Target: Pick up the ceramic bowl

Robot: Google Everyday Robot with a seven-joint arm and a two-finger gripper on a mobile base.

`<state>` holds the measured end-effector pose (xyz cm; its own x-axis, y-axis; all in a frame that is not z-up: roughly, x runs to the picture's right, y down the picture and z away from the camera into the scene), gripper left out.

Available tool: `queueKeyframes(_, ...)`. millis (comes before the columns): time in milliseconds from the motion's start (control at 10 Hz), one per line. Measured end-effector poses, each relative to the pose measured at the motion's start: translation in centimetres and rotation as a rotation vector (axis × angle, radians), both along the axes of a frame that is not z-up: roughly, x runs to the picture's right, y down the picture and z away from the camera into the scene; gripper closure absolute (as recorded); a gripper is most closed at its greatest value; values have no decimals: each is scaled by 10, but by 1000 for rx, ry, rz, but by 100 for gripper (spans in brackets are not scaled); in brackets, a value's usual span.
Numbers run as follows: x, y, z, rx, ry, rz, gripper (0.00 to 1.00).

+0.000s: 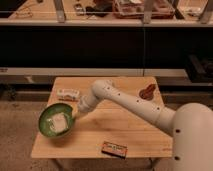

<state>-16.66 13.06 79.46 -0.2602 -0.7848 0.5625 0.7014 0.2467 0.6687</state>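
Observation:
The ceramic bowl (pixel 56 121) is green and glossy with a darker rim, and a pale squarish piece (pixel 60 121) lies inside it. It is at the left edge of the wooden table (pixel 120 125), tilted slightly and raised a little, with a shadow beneath it. My gripper (pixel 75 114) is at the end of the white arm (pixel 130 102) and is shut on the bowl's right rim. The fingertips are mostly hidden by the rim.
A small white box (pixel 68 93) lies on the table just behind the bowl. A brown object (pixel 147 91) sits at the back right. A flat orange-brown packet (pixel 114 148) lies near the front edge. A dark counter (pixel 105 45) runs behind the table.

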Motion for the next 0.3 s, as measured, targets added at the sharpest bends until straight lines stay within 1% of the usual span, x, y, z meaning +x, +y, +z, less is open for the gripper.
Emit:
queueKeyframes(100,-3,-17,-24,7,-72,33,100)
queueKeyframes(200,-3,-23,-36,7,-110,42,100)
queueKeyframes(300,0,-28,-48,17,-147,31,100)
